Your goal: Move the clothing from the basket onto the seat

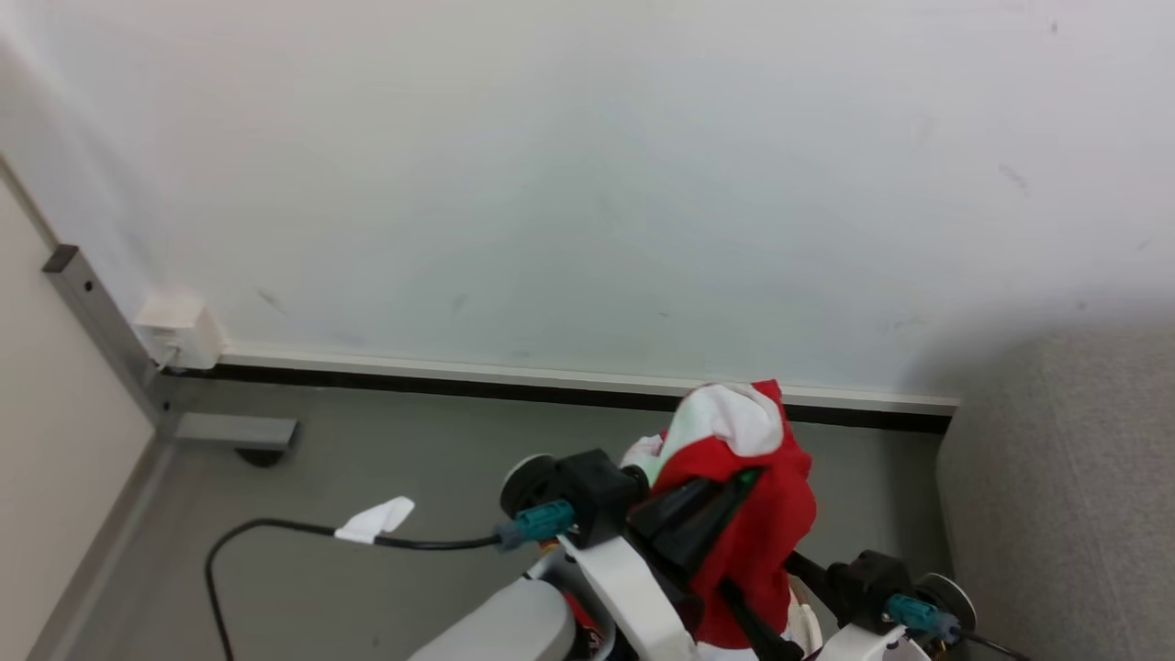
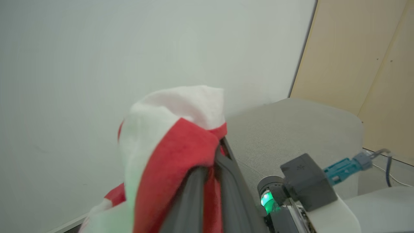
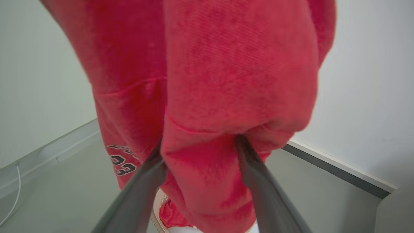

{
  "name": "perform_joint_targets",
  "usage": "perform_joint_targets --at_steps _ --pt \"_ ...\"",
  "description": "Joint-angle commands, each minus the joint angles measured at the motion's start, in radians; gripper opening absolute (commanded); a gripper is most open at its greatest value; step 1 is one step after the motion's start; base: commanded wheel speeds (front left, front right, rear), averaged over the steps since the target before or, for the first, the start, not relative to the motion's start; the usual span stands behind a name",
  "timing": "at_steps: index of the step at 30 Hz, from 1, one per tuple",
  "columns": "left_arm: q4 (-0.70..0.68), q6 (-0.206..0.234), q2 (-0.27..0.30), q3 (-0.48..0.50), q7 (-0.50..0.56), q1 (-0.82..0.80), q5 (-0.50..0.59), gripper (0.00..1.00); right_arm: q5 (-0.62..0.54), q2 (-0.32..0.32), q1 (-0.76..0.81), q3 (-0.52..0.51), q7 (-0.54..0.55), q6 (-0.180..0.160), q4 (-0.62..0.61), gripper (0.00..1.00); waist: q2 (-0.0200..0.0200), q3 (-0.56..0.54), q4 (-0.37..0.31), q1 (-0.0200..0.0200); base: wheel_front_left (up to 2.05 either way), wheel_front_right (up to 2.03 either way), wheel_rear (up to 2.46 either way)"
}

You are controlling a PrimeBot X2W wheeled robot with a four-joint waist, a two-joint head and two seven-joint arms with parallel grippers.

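Seat (image 1: 1065, 477): light grey sofa at the right of the head view. It is the drop-off, and the part that shows has nothing on it.
Clothing (image 1: 762, 514): a red and white bundle held up in the air over the grey floor (image 1: 367, 569). It is left of the seat and apart from it. Judged step: the carry, with the bundle lifted but not yet delivered.
Left gripper (image 2: 213, 155): clenched on the clothing, with red cloth pinched between its fingers and a white fold flopping over the tips. The next move likely calls for the right gripper to close on the red fold, then the left one to let go, with the bundle still away from the seat.
Right gripper (image 3: 200, 145): jaws spread wide, with a thick red fold hanging between the 2 fingers. It seems to cradle the cloth rather than pinch it.
Print (image 3: 122, 166): dark, white-outlined characters on the red cloth, seemingly 2 digits, perhaps 33. The lettering above them is too cropped to read.
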Motion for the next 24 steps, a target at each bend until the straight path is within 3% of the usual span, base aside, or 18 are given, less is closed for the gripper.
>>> perform_joint_targets --at_steps 1,9,10,11,12,24 --pt "-0.011 0.002 0.001 -0.015 0.004 -0.011 -0.011 0.00 0.010 -0.001 -0.025 0.018 0.000 0.003 0.016 1.00 -0.0001 0.000 0.017 -0.0001 0.00 0.00 0.00" --pt "-0.032 0.002 0.015 -0.091 0.010 -0.035 -0.064 0.00 0.035 -0.016 -0.100 0.068 0.000 0.003 0.044 0.98 -0.0001 0.002 0.061 -0.0001 0.00 0.00 0.00" --pt "-0.029 0.002 0.018 -0.090 0.008 -0.036 -0.071 0.00 0.036 -0.017 -0.101 0.065 0.000 0.003 0.043 0.66 -0.0001 0.002 0.064 -0.0001 0.00 0.00 0.00" --pt "-0.027 0.002 0.020 -0.088 0.007 -0.039 -0.073 0.00 0.034 -0.016 -0.102 0.063 0.000 0.003 0.036 0.25 -0.0001 0.003 0.066 -0.0001 0.00 0.00 0.00" --pt "-0.025 0.002 0.023 -0.085 0.005 -0.042 -0.076 0.00 0.031 -0.015 -0.102 0.059 0.000 0.003 0.029 0.00 -0.0001 0.003 0.067 -0.0001 0.00 0.00 0.00" --pt "0.026 0.028 0.066 -0.005 -0.009 -0.009 -0.108 0.00 0.016 -0.034 -0.032 -0.020 0.000 0.003 -0.097 0.00 -0.0001 0.011 0.044 -0.0001 0.00 0.00 0.00"
